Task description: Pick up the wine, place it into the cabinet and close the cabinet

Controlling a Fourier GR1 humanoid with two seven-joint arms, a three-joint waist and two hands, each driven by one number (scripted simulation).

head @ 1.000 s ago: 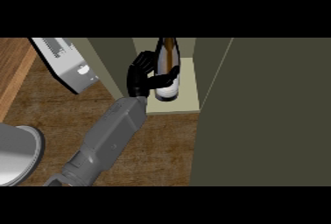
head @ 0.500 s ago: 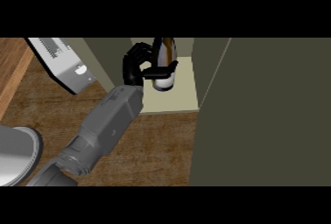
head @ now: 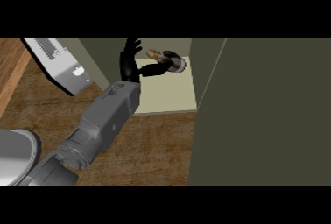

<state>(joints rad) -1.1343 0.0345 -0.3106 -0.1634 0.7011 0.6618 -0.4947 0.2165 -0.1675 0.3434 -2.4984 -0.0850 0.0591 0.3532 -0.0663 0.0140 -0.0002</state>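
Note:
The wine bottle [head: 170, 62], dark with a brown neck and a pale ring, lies on its side at the back of the cabinet's pale shelf [head: 169, 94]. My left hand [head: 131, 61] is inside the cabinet just left of the bottle. Its fingers point straight up, away from the bottle, and only the thumb reaches across to the bottle's side. The grey forearm [head: 107, 113] runs in from the lower left. The cabinet's olive door [head: 271, 113] stands open on the right. My right hand does not show.
A white appliance [head: 59, 65] stands at the upper left beside the cabinet's left wall. A round grey object [head: 13, 155] sits at the lower left edge. Wooden counter [head: 155, 148] lies in front of the shelf.
The hand carried the bottle deeper into the cabinet, then its fingers uncurled from the bottle and straightened. The bottle now lies on its side on the shelf.

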